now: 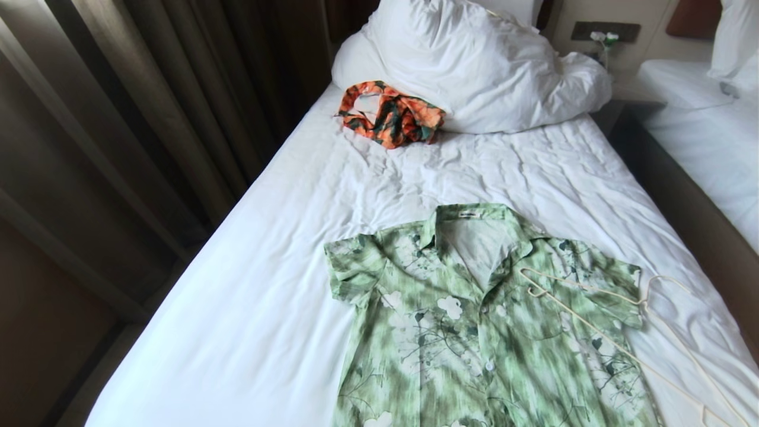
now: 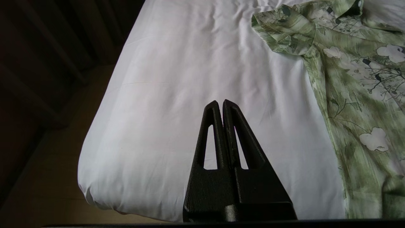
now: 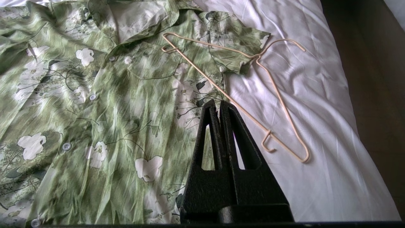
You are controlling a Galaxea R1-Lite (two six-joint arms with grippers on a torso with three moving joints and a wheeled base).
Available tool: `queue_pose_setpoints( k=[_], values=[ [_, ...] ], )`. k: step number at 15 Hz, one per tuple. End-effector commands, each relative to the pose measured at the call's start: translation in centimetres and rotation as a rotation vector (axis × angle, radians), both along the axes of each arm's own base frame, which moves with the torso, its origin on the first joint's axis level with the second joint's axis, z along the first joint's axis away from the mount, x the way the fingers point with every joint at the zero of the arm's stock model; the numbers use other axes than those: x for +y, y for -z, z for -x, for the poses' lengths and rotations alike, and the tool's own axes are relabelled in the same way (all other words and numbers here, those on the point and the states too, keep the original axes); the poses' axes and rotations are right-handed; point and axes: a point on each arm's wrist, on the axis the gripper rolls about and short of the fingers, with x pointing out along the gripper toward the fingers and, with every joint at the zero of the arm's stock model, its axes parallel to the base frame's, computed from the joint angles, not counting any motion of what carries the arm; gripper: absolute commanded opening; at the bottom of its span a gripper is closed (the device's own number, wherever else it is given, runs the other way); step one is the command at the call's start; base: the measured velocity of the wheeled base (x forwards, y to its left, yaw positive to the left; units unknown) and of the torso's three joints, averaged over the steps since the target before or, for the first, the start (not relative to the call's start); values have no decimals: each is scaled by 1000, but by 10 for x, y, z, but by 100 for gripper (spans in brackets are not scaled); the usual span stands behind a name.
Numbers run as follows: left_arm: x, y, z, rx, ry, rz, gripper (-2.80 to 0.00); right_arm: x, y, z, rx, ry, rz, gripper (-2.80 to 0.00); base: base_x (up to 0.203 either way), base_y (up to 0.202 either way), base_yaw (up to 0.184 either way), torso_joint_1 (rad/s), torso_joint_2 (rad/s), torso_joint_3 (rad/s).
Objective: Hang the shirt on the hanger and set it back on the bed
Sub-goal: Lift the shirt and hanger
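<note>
Lying flat and buttoned on the wrinkled white bed (image 1: pixel 249 308), the soft light-green floral shirt (image 1: pixel 474 332) looks limp; pinch its collar. At three o'clock, the thin cream wire hanger (image 3: pixel 240 110) overlaps its sleeve. Left gripper (image 2: pixel 220 103) and right gripper (image 3: pixel 217 103) hover closed, empty.

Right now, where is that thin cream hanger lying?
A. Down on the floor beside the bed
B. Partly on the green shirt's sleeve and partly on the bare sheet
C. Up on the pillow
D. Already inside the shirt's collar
B: the hanger lies flat with one end across the shirt near its sleeve, while its hook and other end rest on the sheet of the bed.
</note>
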Motion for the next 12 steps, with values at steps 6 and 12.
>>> queue_pose_setpoints(
  k=[6, 12],
  values=[
    [0, 0, 0, -2, 0, -1, -280, 0, 3, -1, 11, 0, 1, -280, 0, 0, 0, 0, 0, 0],
    [0, 0, 0, -2, 0, -1, -280, 0, -7, 2, -21, -3, -5, -280, 0, 0, 0, 0, 0, 0]
  ],
)
